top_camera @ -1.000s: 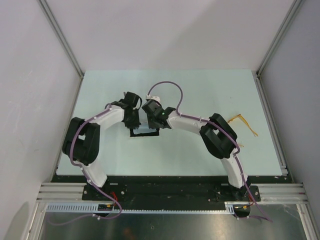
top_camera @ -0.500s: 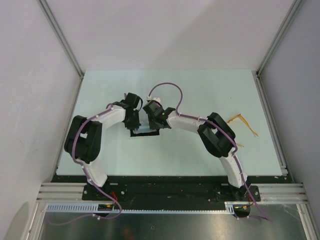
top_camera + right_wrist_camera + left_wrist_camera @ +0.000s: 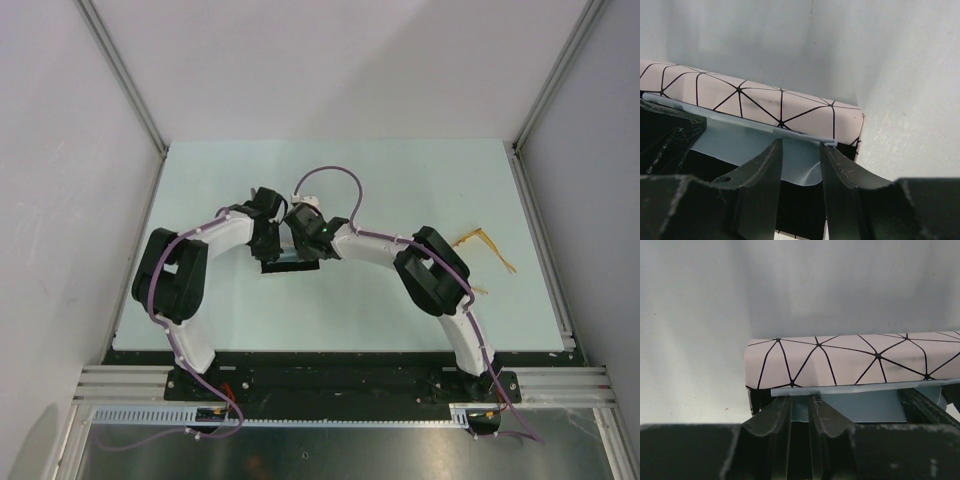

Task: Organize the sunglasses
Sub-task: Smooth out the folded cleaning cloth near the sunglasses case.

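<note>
The sunglasses (image 3: 487, 247), thin and yellow-orange, lie on the table at the right, far from both grippers. Mid-table, both arms meet over the white case with black triangle lines (image 3: 285, 263) (image 3: 840, 362) (image 3: 755, 102). A blue-grey cloth (image 3: 875, 402) (image 3: 740, 142) lies across the case's dark inside, its far edge against the patterned wall. My left gripper (image 3: 800, 401) (image 3: 272, 240) is shut on the cloth's left end. My right gripper (image 3: 801, 147) (image 3: 300, 240) stands open at the cloth's right corner, which sags loose between the fingers.
The pale green table (image 3: 400, 180) is walled in by grey panels with metal posts at the back corners (image 3: 160, 150). The right arm's elbow (image 3: 435, 270) sits close to the sunglasses. A black rail (image 3: 340, 360) runs along the table's near edge.
My right gripper has opened and let go of the cloth's corner. Both wrists have stayed about where they were over the case. The left gripper's hold is unchanged.
</note>
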You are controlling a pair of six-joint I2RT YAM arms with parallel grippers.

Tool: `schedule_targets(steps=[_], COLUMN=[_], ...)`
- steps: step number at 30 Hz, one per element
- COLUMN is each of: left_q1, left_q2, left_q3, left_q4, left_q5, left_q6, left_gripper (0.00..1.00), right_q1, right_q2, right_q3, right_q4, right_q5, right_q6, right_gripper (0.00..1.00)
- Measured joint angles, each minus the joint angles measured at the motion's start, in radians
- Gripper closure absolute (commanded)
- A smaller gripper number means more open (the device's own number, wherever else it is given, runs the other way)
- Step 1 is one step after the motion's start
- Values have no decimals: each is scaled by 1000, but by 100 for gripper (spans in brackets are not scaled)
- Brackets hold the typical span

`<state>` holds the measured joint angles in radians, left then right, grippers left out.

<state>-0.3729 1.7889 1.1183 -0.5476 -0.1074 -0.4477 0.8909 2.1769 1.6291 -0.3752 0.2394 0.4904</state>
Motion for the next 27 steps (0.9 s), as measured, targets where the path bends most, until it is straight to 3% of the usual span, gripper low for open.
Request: schedule_targets(steps=[11, 27], left_q1=[-5, -5], left_q2=[-4, -66], left_q3=[0, 10], left_q4=[-1, -1], left_q5=[-18, 3], left_q6=[0, -24], left_gripper=[74, 76], right_q1=[14, 20], right_q2=[-8, -57], right_q3=[-5, -79], right_q4=[16, 98], right_q5=[30, 23], right_q6=[-24, -24], right_gripper=[60, 76])
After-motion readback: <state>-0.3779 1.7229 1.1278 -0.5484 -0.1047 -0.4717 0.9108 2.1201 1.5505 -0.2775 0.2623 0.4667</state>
